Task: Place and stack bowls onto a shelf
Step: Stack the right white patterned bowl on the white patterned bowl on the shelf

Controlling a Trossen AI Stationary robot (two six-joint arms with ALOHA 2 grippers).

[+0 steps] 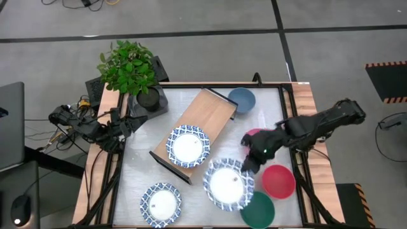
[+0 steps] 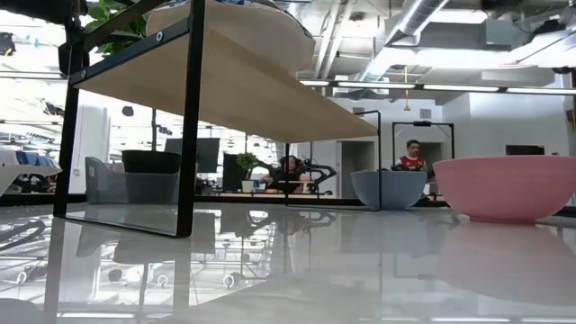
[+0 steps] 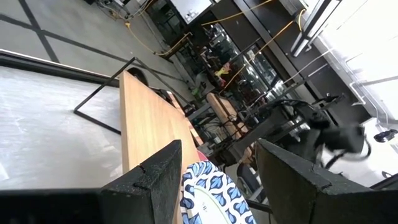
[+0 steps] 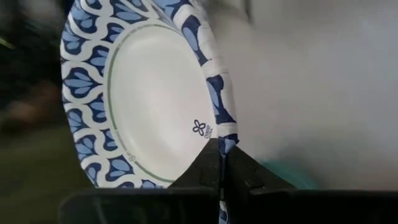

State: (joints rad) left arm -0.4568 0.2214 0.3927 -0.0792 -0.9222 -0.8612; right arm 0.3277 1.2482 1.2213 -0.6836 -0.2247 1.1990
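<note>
The shelf (image 1: 202, 124) ran diagonally across the tabletop (image 1: 137, 166) while my right gripper (image 4: 222, 163) pinched shut on a patterned white dish's rim (image 4: 219, 93), my left gripper (image 3: 217, 180) partly open, empty.

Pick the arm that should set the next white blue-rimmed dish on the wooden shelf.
Right. The right gripper is shut on the rim of a white blue-patterned dish, beside the light-wood shelf. The left gripper waits open at the table's left edge, holding nothing.
</note>
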